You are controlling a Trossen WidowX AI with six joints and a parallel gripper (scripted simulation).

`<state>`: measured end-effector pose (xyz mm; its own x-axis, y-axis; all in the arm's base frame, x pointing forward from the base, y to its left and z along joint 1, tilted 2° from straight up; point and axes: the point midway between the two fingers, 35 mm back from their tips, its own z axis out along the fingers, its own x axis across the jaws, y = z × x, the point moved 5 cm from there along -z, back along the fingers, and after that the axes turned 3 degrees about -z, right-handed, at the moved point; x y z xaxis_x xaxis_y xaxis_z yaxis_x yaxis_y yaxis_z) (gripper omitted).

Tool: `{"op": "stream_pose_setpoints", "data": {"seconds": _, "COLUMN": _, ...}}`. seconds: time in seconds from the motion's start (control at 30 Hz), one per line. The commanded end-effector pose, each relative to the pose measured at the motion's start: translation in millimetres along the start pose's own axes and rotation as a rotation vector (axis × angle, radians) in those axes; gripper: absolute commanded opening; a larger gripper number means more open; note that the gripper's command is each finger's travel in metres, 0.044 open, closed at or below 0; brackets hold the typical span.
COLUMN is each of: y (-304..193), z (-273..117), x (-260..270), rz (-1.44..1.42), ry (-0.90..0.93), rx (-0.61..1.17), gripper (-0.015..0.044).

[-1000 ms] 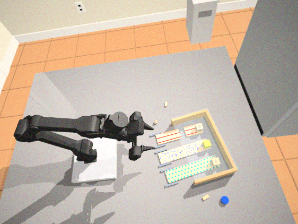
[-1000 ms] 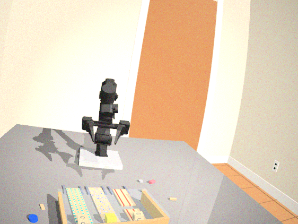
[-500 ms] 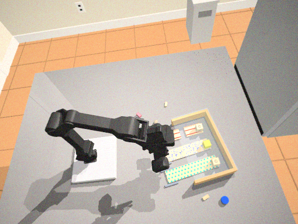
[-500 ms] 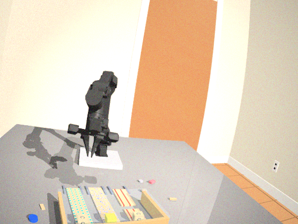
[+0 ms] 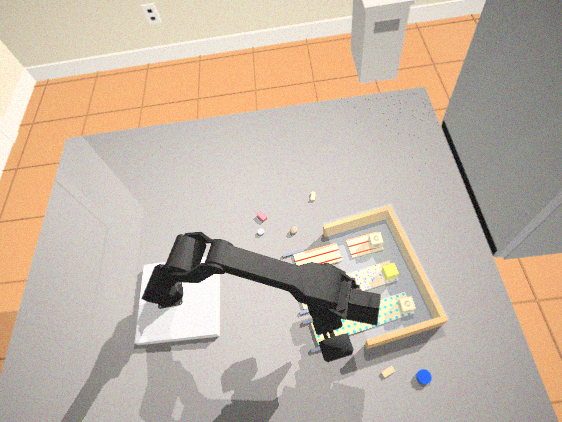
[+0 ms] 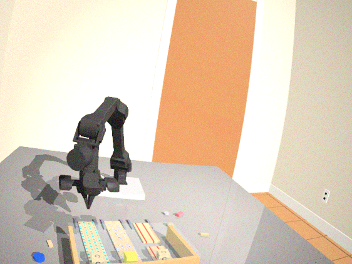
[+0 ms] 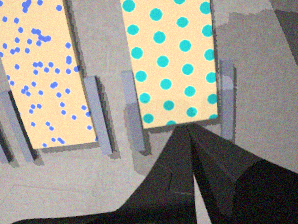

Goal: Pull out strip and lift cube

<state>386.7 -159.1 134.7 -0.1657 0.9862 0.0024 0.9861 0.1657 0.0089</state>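
Black gripper [image 7: 194,137], fingers pressed together on nothing, is hovering at cream teal-dotted strip [image 7: 172,43]'s near end; next: press & drag it out.

top overhead, exterior front-facing, wrist close

I count three patterned strips: one teal-dotted [image 5: 387,307], one blue-speckled [image 5: 367,276], and one red-striped that lies in two pieces [image 5: 318,254]. Three cubes sit on them: two labelled [image 5: 376,240] and one plain yellow [image 5: 390,271]. One wooden tray [image 5: 415,260]. Six small loose bits lie on the surface [image 5: 210,165].
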Motion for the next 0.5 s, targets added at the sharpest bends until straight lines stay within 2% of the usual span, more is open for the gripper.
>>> {"op": "stream_pose_setpoints", "data": {"seconds": 0.0, "y": 1.6, "z": -0.7, "x": -2.9, "rz": -0.014, "ry": -0.002, "rx": 0.006, "gripper": 0.0}}
{"op": "stream_pose_setpoints", "data": {"seconds": 0.47, "y": 2.6, "z": 21.8, "x": -3.9, "rz": -0.014, "ry": -0.002, "rx": 0.006, "gripper": 0.0}}
